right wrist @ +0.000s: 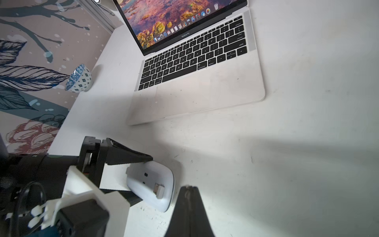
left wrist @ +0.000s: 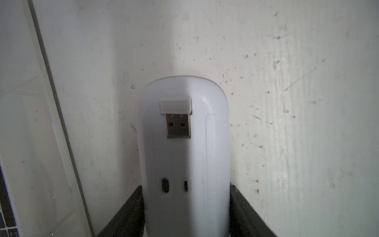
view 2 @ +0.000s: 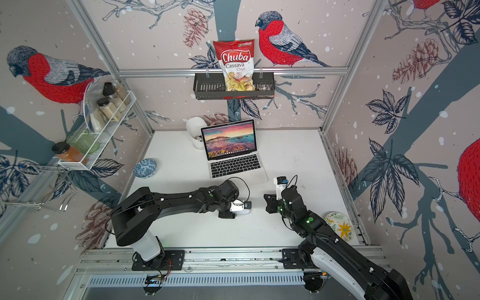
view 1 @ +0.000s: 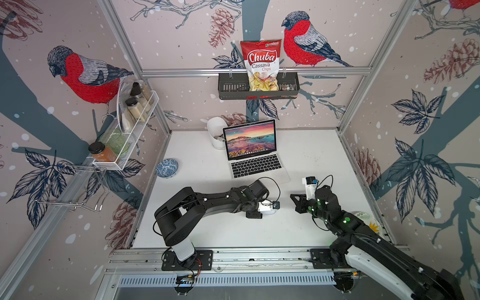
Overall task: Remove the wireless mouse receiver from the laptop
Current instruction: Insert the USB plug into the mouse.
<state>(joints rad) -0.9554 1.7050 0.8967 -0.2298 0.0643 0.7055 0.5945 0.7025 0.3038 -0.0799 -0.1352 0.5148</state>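
The open silver laptop (view 1: 255,166) (view 2: 235,166) (right wrist: 201,82) stands mid-table with a seashore wallpaper on its screen. In front of it my left gripper (left wrist: 185,189) is shut on the wireless mouse (left wrist: 184,160) (right wrist: 148,182), gripping its two sides just above the table. The mouse's white underside faces up. The small receiver (left wrist: 178,117) (right wrist: 159,189), white cap and bare metal plug, lies on that underside, apart from the laptop. My right gripper (right wrist: 189,187) (view 1: 292,196) is shut with nothing in it, its tips well above the table, to the right of the mouse.
A blue patterned bowl (view 1: 167,168) sits left of the laptop and a white cup (view 1: 217,132) behind it. A flowered plate (view 2: 339,226) lies at the near right edge. Racks with jars (view 1: 130,124) and a chips bag (view 1: 260,65) hang on the walls.
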